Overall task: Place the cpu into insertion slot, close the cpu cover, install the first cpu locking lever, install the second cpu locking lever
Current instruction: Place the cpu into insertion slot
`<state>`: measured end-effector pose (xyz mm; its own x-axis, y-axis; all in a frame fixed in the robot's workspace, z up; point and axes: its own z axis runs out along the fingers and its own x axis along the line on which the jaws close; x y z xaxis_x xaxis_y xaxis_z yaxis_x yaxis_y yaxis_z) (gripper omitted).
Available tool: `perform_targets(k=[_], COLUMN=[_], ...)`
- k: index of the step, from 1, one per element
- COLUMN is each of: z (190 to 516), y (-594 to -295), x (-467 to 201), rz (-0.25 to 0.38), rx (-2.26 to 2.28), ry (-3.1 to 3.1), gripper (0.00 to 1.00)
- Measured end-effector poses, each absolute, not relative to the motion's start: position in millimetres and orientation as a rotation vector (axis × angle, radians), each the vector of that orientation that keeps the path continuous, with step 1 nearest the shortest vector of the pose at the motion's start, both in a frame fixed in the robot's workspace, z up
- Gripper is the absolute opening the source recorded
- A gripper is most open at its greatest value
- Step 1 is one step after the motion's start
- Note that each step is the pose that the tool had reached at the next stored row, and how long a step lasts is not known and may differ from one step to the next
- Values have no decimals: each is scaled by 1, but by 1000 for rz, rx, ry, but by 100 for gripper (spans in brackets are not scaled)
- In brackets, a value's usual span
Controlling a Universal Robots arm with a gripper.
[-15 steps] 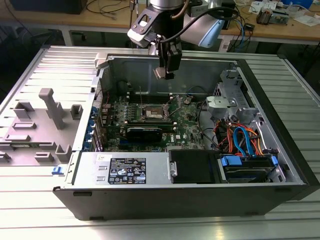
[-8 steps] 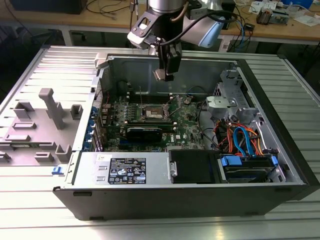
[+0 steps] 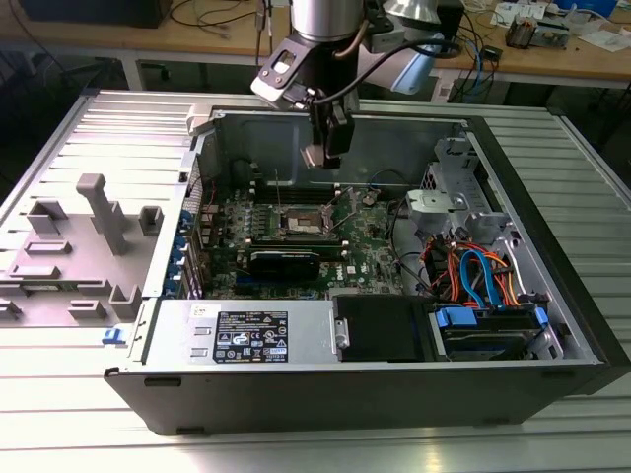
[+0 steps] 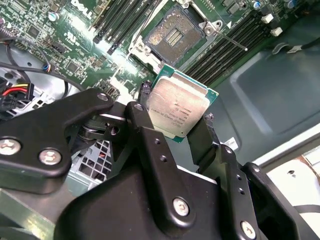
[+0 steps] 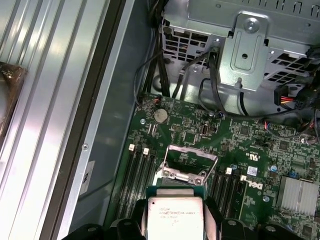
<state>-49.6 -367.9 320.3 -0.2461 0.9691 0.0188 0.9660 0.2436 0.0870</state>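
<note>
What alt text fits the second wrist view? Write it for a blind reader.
The gripper clamps the cpu by two opposite edges, silver top facing the camera, above a green motherboard. Beyond it lies the insertion slot, its tan contact field bare, between black memory slots.
</note>
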Motion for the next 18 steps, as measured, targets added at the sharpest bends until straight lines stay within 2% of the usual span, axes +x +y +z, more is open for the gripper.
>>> perform_targets(k=[18], z=[311], y=[-368], x=[-50], rz=[124], rx=[1905], ry=[2447], gripper=[55])
